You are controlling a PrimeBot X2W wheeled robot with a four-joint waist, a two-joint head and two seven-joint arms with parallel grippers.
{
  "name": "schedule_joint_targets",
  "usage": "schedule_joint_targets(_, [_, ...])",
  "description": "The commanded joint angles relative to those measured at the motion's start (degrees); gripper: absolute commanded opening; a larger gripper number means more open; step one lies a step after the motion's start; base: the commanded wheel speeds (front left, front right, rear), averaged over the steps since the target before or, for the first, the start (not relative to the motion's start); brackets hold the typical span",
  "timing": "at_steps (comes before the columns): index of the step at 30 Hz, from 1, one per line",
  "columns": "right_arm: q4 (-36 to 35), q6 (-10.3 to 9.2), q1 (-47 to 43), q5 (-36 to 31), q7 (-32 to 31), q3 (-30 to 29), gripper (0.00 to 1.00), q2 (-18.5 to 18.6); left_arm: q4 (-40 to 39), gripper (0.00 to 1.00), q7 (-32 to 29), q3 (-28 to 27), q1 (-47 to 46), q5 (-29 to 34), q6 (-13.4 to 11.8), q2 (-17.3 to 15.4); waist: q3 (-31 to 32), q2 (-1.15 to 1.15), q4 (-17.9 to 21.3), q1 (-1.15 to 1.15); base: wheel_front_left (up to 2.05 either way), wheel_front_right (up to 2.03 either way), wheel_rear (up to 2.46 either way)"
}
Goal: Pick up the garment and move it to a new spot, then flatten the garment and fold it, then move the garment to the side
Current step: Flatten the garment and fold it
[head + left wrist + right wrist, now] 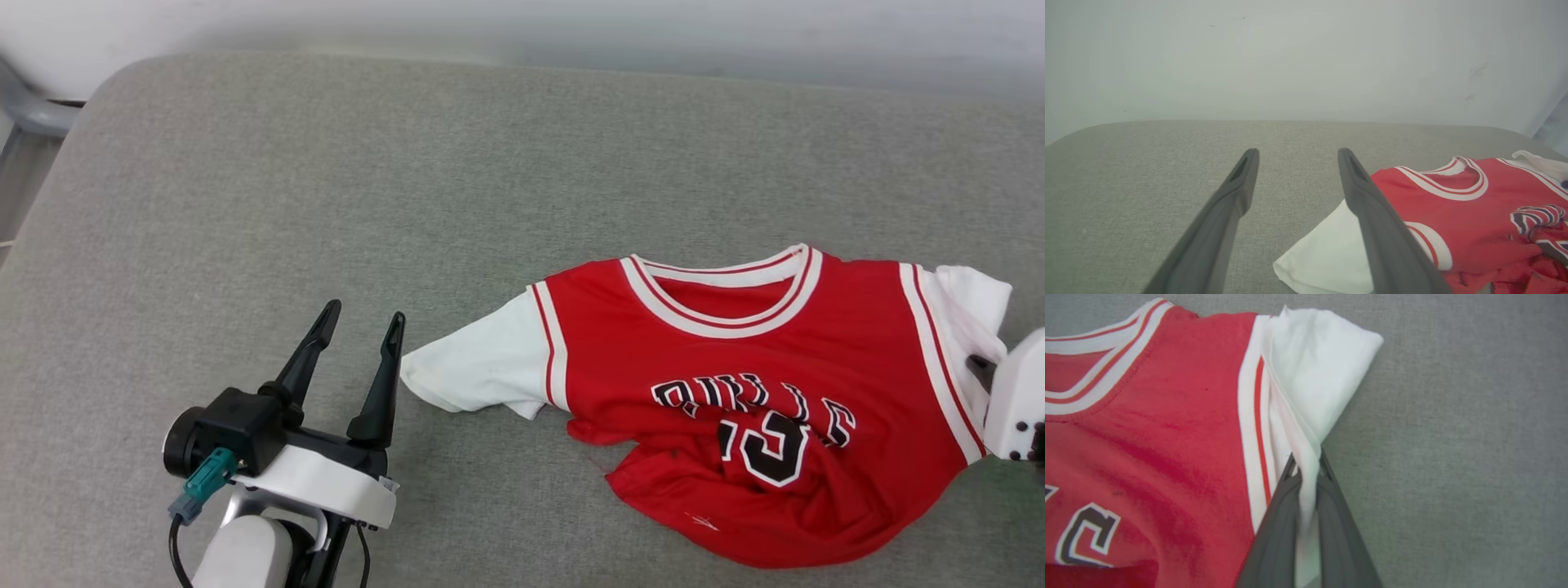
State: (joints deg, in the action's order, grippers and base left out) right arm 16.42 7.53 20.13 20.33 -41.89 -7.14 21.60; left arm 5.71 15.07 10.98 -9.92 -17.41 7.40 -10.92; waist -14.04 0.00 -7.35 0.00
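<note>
Right gripper (1306, 467): jaws clamped on the white sleeve (1318, 375), a thin strip of fabric running down between the fingers. Left gripper (364, 314): jaws wide apart, empty, just beside the tip of the other white sleeve (473, 363); I couldn't tell whether it touched.

The red jersey (735, 351) lay on the grey upholstered surface (326, 163), toward my right, neck away from me. Shoulders were fairly flat, hem end bunched up.

Risks, my read:
- Single-point pinch on the sleeve only. Lifting from there would let the body hang and twist, so more creases to flatten.
- Thin bite. It could slip out under the shirt's weight.
- Dragging instead of lifting could roll the hem further under on that cloth.
- Left wanted the other sleeve or shoulder before any lift.

Writing: black white-edged chest lettering (751, 400), creased, read as "BULLS". Number below was crumpled into the fold, not reliably readable. Small white mark near the hem (702, 520), too small to read.
</note>
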Motion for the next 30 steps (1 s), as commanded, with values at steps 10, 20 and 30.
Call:
schedule_joint_targets(10, [2.7, -0.09, -4.2, 2.4, 7.6, -15.2, 0.0, -7.2, 1.0, 1.0, 0.2, 0.7, 0.4, -0.9, 0.1, -1.0, 1.7, 0.0, 3.1, 0.0, 0.0, 0.0, 0.0])
schedule_joint_targets(20, [3.9, -0.06, -4.1, -12.7, 14.0, -27.3, 1.0, -13.1, 2.2, 1.0, 0.2, 0.6, 1.3, -1.0, 0.1, -1.0, 3.9, 0.0, 4.7, 0.0, 0.0, 0.0, 0.0])
schedule_joint_targets(30, [-7.5, -0.07, -6.0, -11.5, 16.5, -17.9, 1.0, -12.9, 2.6, 1.0, -0.8, 3.0, 0.4, -4.6, 0.1, -2.7, 5.1, 0.0, 6.4, 0.0, 0.0, 0.0, 0.0])
